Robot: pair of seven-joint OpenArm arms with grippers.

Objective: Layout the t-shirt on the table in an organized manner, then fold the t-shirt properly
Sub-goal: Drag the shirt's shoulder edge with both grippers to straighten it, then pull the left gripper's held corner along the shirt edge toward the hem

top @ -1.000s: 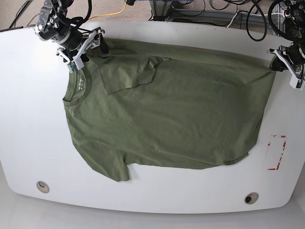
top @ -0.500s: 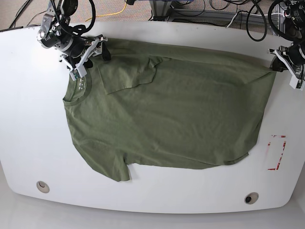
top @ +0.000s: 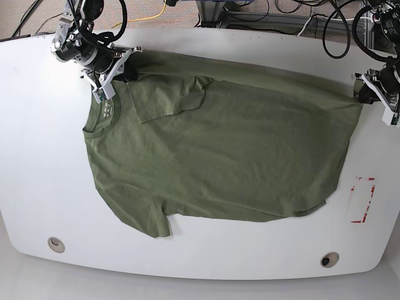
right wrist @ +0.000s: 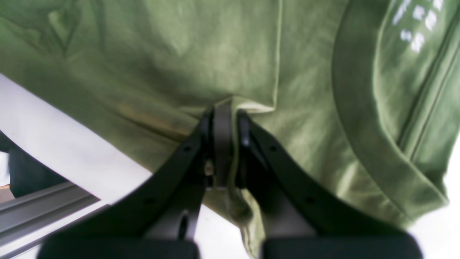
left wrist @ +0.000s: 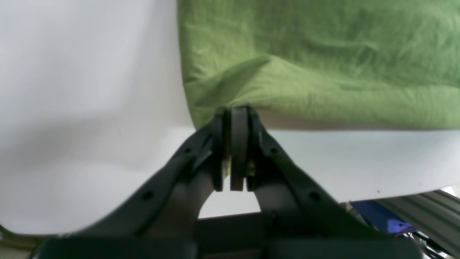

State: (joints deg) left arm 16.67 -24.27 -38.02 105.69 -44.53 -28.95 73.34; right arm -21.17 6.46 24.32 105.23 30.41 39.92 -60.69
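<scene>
Lying wrinkled across my glossy white counter [top: 37, 156], the matte olive t-shirt [top: 237, 156] runs lengthwise, collar left; left gripper [top: 361, 91] and right gripper [top: 123, 70] each pinch its far edge.

- The t-shirt [top: 225, 150] is plain olive green, with small white lettering inside its collar.
- The table [top: 37, 156] is glossy white, bearing a red-marked rectangle [top: 362, 200].
- Both pincers are black.
</scene>
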